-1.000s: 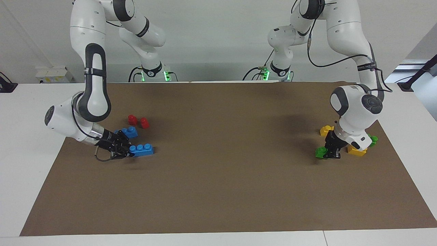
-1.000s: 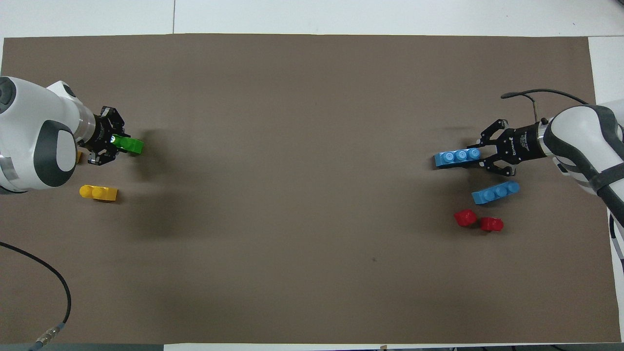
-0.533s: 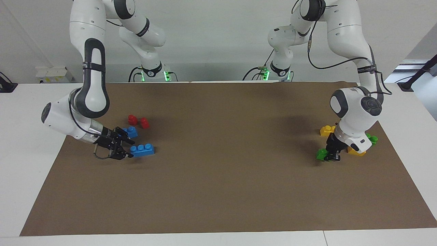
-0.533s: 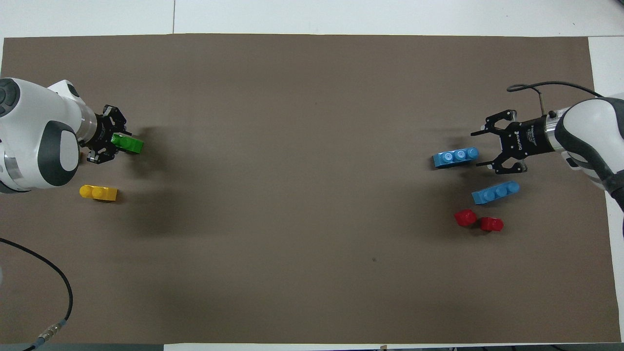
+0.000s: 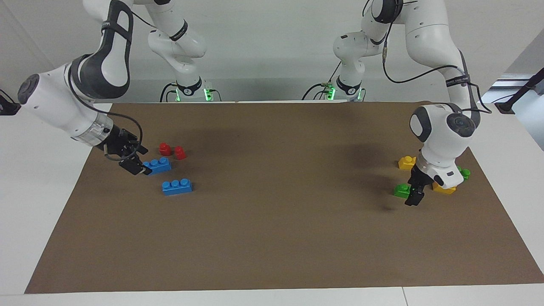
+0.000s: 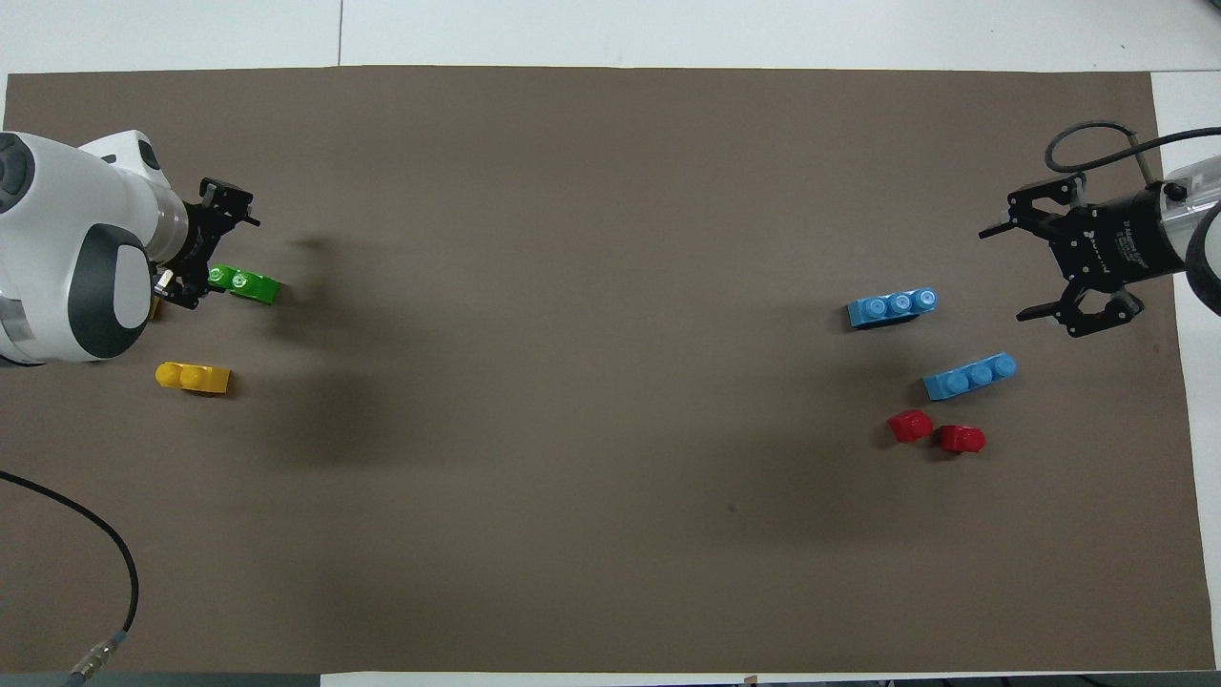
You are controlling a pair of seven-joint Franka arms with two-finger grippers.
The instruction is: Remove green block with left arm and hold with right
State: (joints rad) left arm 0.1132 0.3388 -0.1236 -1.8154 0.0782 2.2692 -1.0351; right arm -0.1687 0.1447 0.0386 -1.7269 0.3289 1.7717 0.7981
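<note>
The green block (image 5: 400, 190) (image 6: 243, 283) lies flat on the brown mat at the left arm's end, studs up. My left gripper (image 5: 413, 193) (image 6: 217, 253) hangs open just above and beside it, with nothing held. A second green block (image 5: 464, 173) peeks out from under the left wrist. My right gripper (image 5: 142, 160) (image 6: 1013, 270) is open and raised over the mat's edge at the right arm's end. It is clear of the two blue three-stud bricks (image 5: 177, 186) (image 6: 893, 307) and holds nothing.
Yellow bricks (image 5: 406, 162) (image 5: 444, 188) (image 6: 194, 378) lie around the left gripper. Two small red pieces (image 5: 172, 151) (image 6: 937, 431) sit nearer to the robots than the blue bricks (image 6: 969, 376). A black cable (image 6: 95, 534) crosses the mat's corner near the left arm.
Both grippers opened. The left one let go of the green block, which now rests on the mat. The right one released the blue brick and drew back and up toward its end of the table.
</note>
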